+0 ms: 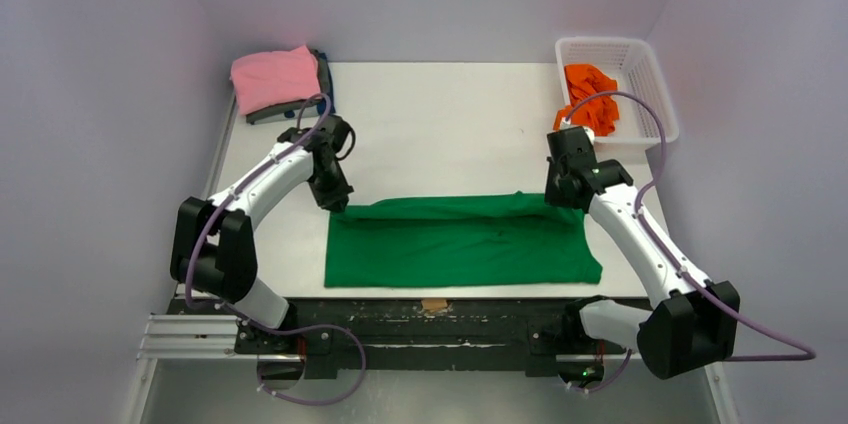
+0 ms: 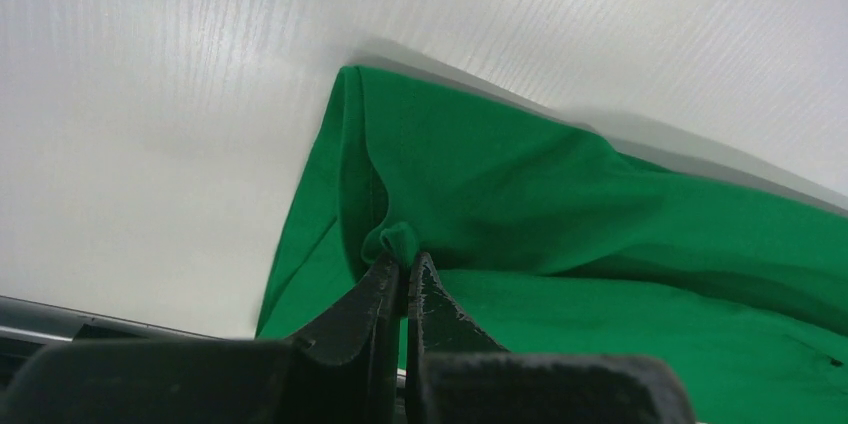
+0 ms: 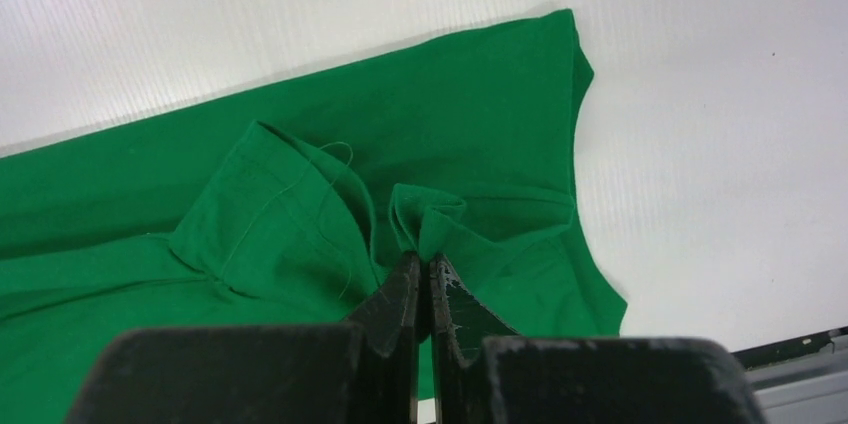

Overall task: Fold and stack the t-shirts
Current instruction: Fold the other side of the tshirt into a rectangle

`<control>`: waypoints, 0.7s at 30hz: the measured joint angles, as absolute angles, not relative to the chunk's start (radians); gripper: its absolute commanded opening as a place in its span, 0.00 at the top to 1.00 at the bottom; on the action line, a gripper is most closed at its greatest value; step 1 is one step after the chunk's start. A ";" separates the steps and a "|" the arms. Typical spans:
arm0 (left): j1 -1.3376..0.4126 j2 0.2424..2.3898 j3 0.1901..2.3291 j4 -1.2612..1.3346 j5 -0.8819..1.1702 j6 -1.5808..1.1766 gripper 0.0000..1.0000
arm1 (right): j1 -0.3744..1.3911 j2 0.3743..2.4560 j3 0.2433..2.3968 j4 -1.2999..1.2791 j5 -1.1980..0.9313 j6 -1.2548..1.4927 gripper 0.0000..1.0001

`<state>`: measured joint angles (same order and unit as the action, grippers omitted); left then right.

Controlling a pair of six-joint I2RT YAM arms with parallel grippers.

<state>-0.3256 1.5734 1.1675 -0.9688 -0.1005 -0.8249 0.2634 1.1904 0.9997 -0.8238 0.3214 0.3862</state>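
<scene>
Here, the green t-shirt (image 1: 460,242) is held at two corners

We see the left gripper (image 2: 405,269) closed on a small pucker at one far corner of the cloth. The right gripper (image 3: 425,269) is pinched tight on a fold at the other far corner. The shirt lies flat on the table (image 1: 440,124), stretching between the two tools and back toward their bases. Beyond the left gripper sits a folded pink t-shirt (image 1: 273,78). Beyond the right one, orange t-shirts (image 1: 590,96) lie in a white basket (image 1: 603,43).
</scene>
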 measured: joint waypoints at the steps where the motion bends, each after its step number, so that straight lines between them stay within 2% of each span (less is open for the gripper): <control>1: -0.327 1.570 1.163 -0.968 -0.101 -0.825 1.00 | 0.263 1.187 0.993 -0.825 0.319 0.392 1.00; 5: -0.328 1.568 1.151 -0.952 -0.097 -0.822 0.98 | 0.263 1.186 0.964 -0.832 0.301 0.418 0.95; 8: -0.329 1.570 1.140 -0.944 -0.086 -0.818 0.87 | 0.264 1.184 0.933 -0.851 0.271 0.450 0.90; 9: -0.329 1.570 1.132 -0.942 -0.082 -0.818 0.81 | 0.264 1.180 0.918 -0.860 0.260 0.466 0.88; 10: -0.329 1.569 1.120 -0.944 -0.080 -0.818 0.69 | 0.264 1.173 0.904 -0.869 0.241 0.482 0.86; 12: -0.329 1.561 1.089 -0.957 -0.078 -0.815 0.44 | 0.277 1.137 0.857 -0.905 0.200 0.540 0.70; 14: -0.330 1.532 1.053 -1.002 -0.076 -0.813 0.26 | 0.306 1.098 0.819 -0.969 0.154 0.600 0.59; 16: -0.330 1.472 1.022 -1.079 -0.082 -0.815 0.06 | 0.350 1.055 0.794 -1.055 0.097 0.664 0.41; 17: -0.330 1.441 1.016 -1.111 -0.089 -0.815 0.01 | 0.369 1.031 0.791 -1.103 0.074 0.688 0.38; 21: -0.330 1.303 1.028 -1.216 -0.137 -0.817 0.00 | 0.385 0.950 0.809 -1.191 0.034 0.738 0.33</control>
